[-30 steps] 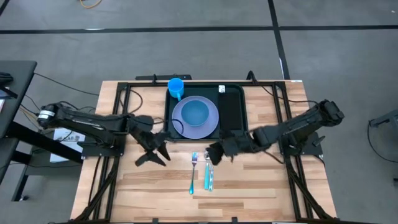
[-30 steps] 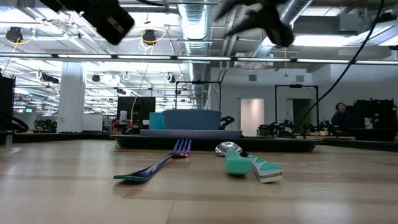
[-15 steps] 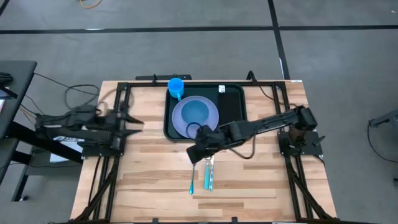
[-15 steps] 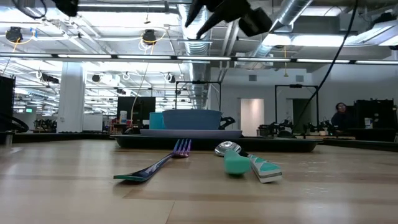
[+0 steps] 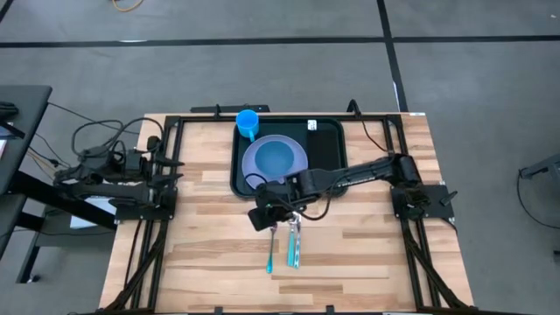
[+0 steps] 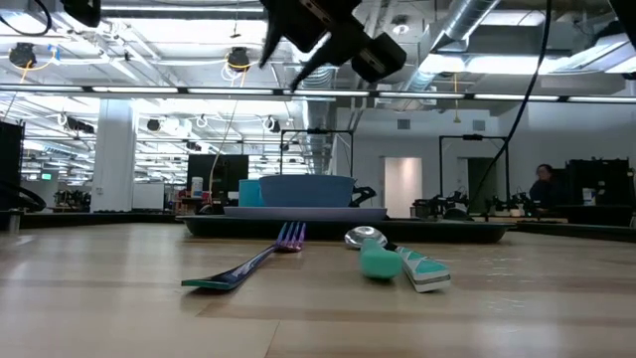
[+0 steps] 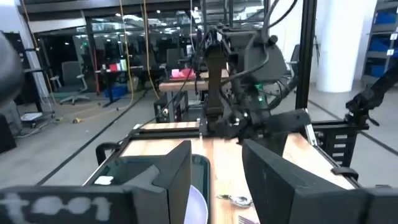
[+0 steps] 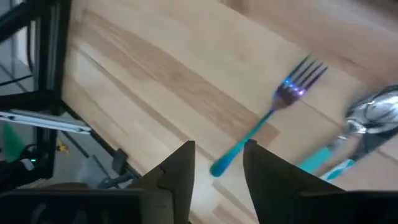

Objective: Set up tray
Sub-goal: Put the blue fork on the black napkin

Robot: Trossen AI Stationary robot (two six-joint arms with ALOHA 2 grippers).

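**Right arm hangs over cutlery beside loaded tray**

The dark green tray [image 5: 330,149], round-cornered with a raised rim, sits at the table's far edge, holding a plate [image 5: 275,163], a blue cup [image 5: 248,122] and a small white tag whose writing cannot be read. Just in front of the tray, the right gripper [image 5: 262,217] hangs above the fork [image 5: 272,242], fingers slightly parted, empty. Left gripper [image 5: 171,164] waits well left of the tray, narrowly parted, empty.

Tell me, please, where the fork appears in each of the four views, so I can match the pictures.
High view: the fork lies on the table in front of the tray, partly under the right tool.
Low view: fork left of centre.
Left wrist view: I cannot make it out.
Right wrist view: fork just beyond the fingers.
Shared landmark: the spoon beside it.
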